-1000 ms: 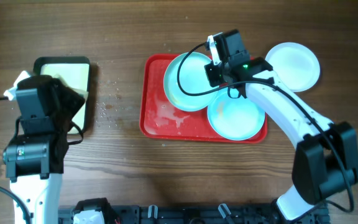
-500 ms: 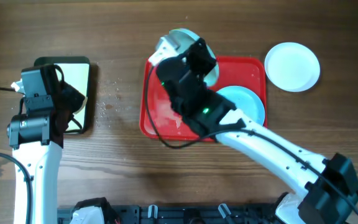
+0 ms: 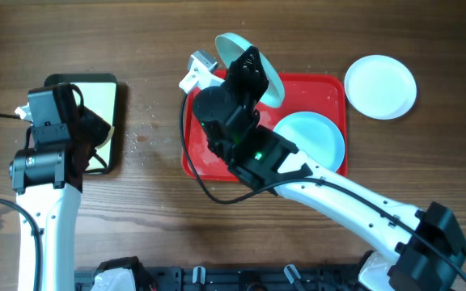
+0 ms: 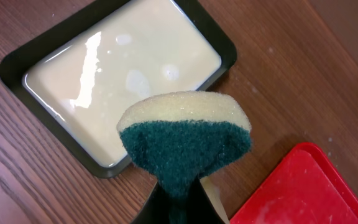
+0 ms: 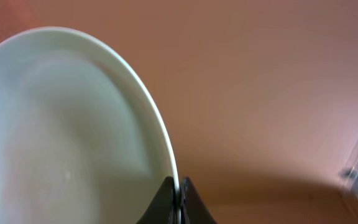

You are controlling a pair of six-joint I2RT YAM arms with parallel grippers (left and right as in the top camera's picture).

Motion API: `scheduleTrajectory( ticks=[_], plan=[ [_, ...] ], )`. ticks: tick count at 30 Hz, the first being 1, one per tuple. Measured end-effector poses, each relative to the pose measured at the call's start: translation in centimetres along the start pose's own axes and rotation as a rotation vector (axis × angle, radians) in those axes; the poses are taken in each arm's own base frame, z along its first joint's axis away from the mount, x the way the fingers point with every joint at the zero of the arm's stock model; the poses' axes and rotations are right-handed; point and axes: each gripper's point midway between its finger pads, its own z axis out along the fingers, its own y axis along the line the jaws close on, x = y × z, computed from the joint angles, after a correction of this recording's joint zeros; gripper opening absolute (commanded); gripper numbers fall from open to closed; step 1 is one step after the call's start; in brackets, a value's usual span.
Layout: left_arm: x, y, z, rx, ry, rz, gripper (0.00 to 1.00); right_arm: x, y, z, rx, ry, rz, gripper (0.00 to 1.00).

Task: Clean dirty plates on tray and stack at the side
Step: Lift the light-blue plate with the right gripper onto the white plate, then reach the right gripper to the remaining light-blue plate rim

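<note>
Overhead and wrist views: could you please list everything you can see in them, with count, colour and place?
tray: one, red, middle of the table
held plate: one, light blue, tilted over the tray's far-left corner, gripped by its rim
flat plate: one, light blue, lying in the tray's right half
white plate: one, white, on the table just right of the tray
small tray: one, dark rim, cream inside, on the table's left side
sponge: one, yellow with a green face, held above the small tray's edge
specks: scattered, pale, on the table between the trays
table: one, brown wood
left gripper: shut on the sponge
right gripper: shut on the held plate
</note>
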Motion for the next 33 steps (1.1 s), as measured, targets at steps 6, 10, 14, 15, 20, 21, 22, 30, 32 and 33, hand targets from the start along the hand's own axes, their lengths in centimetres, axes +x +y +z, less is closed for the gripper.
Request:
scheduleTrajectory(
  ticks=[6, 10, 14, 15, 20, 21, 22, 30, 32, 33],
  plan=[
    [0.1, 0.1, 0.0, -0.002, 0.003, 0.001, 0.04, 4.6, 8.4, 4.0, -0.469, 0.044, 0.338, 0.04],
    [0.1, 0.1, 0.0, -0.003, 0.003, 0.001, 0.04, 13.5, 7.9, 10.4, -0.559, 0.288, 0.804, 0.04],
    [0.1, 0.1, 0.0, -0.004, 0.006, 0.001, 0.04, 28.2, 4.8, 15.4, -0.473, 0.564, 1.301, 0.04],
    [0.1, 0.1, 0.0, -0.004, 0.006, 0.001, 0.04, 31.5, 4.2, 15.7, -0.43, 0.624, 1.383, 0.04],
    [0.1, 0.1, 0.0, -0.004, 0.006, 0.001, 0.04, 41.5, 3.3, 15.6, -0.281, 0.787, 1.567, 0.04],
    [0.1, 0.1, 0.0, -0.005, 0.006, 0.001, 0.04, 42.2, 3.9, 15.8, -0.281, 0.81, 1.57, 0.04],
    [0.1, 0.1, 0.0, -0.005, 0.006, 0.001, 0.04, 43.0, 5.1, 16.1, -0.287, 0.842, 1.571, 0.15],
    [0.1, 0.1, 0.0, -0.004, 0.005, 0.001, 0.04, 43.8, 10.4, 17.5, -0.424, 0.881, 1.492, 0.68],
    [0.1, 0.0, 0.0, -0.002, 0.003, 0.001, 0.04, 42.5, 10.3, 16.9, -0.495, 0.857, 1.519, 0.61],
    [0.1, 0.0, 0.0, -0.002, 0.003, 0.001, 0.04, 41.3, 9.9, 16.5, -0.537, 0.828, 1.539, 0.55]
  ],
)
